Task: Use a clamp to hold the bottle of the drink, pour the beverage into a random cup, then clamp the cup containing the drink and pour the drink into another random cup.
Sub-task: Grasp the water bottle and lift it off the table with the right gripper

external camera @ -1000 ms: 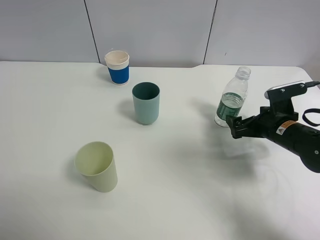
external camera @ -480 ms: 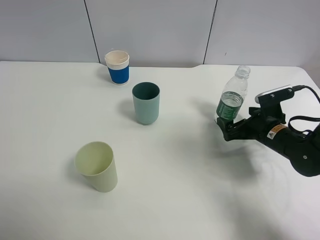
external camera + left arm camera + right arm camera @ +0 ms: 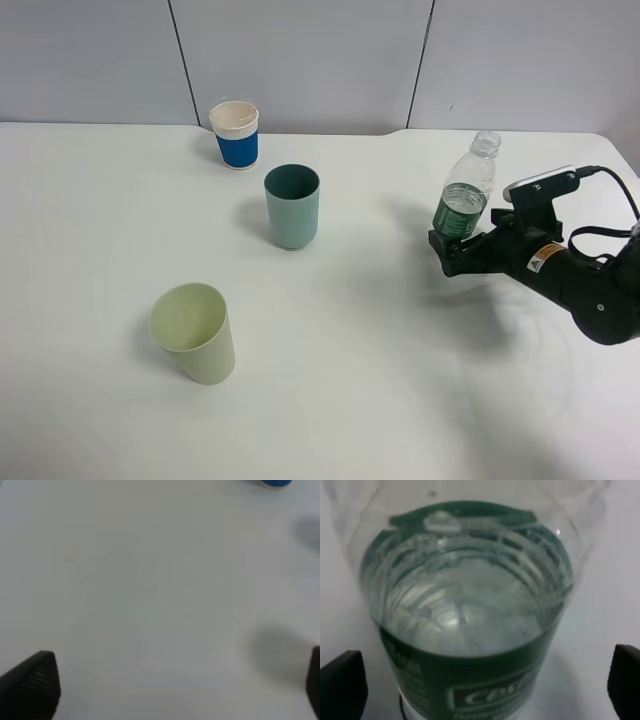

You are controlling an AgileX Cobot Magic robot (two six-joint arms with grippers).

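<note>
Bottle (image 3: 466, 196): clear ribbed plastic, green label band, uncapped, on smooth white table (image 3: 350, 400). Right gripper (image 3: 452, 248), black, spread either side of the bottle's base; its wrist view shows water (image 3: 465, 610) inside. Left gripper (image 3: 172, 685) spread, empty.

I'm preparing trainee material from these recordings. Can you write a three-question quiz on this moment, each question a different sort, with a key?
1. True or false: the right gripper has its jaws open on either side of the bottle.
2. Which cup stands nearest the bottle? A) teal tumbler B) pale yellow-green tumbler C) blue-sleeved cup
3. Fill in: the bottle's label band is ____.

Key: 1 true; 2 A; 3 green.
</note>
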